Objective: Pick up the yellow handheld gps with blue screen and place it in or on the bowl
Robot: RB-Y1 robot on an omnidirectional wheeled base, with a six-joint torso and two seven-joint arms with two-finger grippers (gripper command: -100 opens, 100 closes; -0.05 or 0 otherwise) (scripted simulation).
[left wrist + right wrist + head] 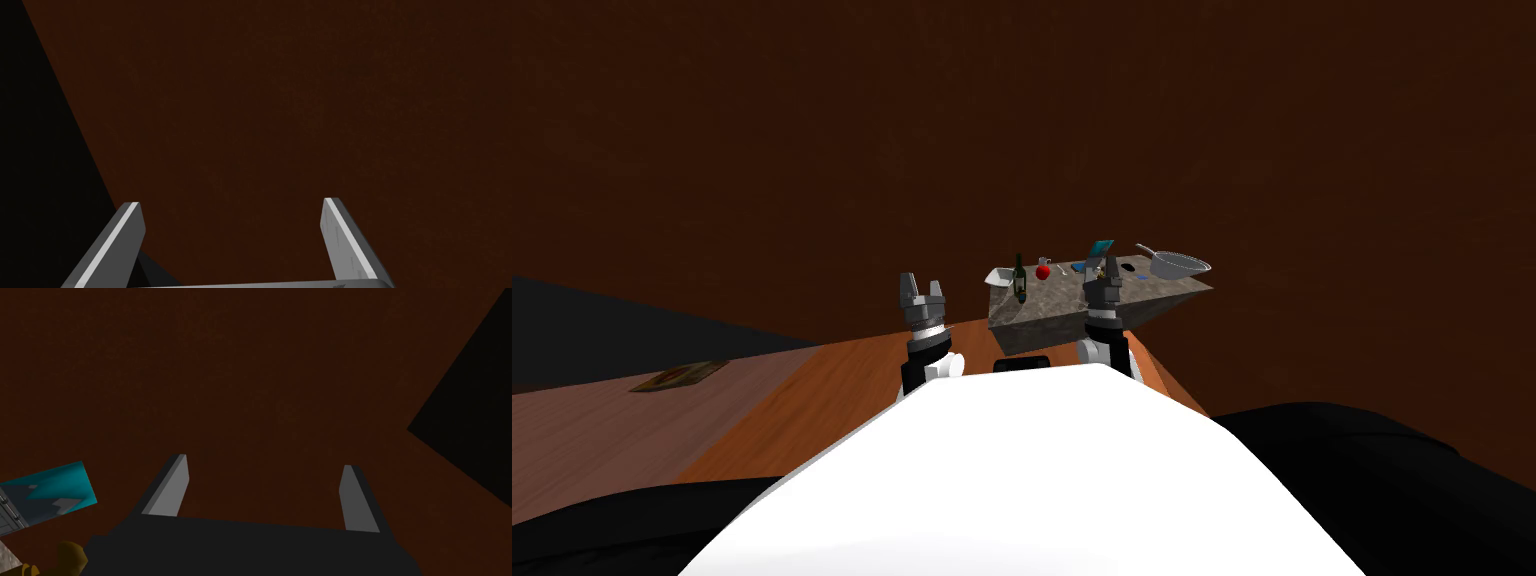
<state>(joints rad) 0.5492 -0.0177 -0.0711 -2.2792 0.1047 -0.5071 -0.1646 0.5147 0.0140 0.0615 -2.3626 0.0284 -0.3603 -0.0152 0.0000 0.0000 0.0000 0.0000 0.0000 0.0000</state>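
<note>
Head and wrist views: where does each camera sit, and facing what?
Head: on the head, forward and slightly down at a grey table; left pincer, right pincer show.
Left wrist: left hand, facing a brown wall; own open fingers.
Right wrist: right hand, brown wall too; own open fingers.
Shared: head and right wrist show the teal panel.

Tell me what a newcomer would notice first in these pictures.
The grey stone-look table against the dark brown wall, crowded: a white bowl at its left end, a dark bottle, a red round thing, a grey pan at its right end. The open right hand is at it beside a teal-faced slab; the open left hand hangs left of it.
</note>
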